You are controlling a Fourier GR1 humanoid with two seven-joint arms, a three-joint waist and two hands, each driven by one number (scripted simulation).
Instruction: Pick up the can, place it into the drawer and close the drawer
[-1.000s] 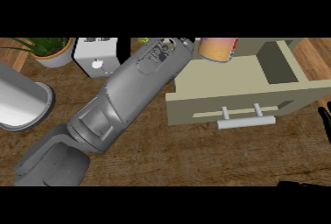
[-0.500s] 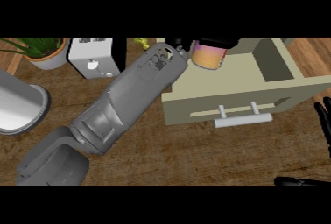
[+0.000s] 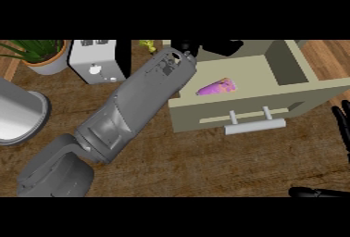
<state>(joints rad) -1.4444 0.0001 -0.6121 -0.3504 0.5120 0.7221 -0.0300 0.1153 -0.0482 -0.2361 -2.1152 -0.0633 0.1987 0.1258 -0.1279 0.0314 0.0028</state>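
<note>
The pink and purple can (image 3: 217, 86) lies on its side inside the open beige drawer (image 3: 311, 88), near its left wall. My left forearm crosses the counter diagonally. My left hand (image 3: 220, 46) is above the drawer's back edge, apart from the can, with nothing between its fingers. The drawer's pale bar handle (image 3: 255, 125) faces me on its front panel. My right hand (image 3: 340, 126) rests open at the right edge, fingers up, and its thumb (image 3: 315, 192) shows at the lower right.
A white toaster (image 3: 100, 61) stands at the back, left of the arm. A potted plant (image 3: 42, 54) is in the back left corner. A shiny metal pot (image 3: 17, 113) sits at the left edge. A small yellow item (image 3: 146, 45) lies to the right of the toaster.
The can was upright in my left hand over the drawer's back left corner. It now lies inside the drawer, released, and the hand has stayed above the rear edge.
</note>
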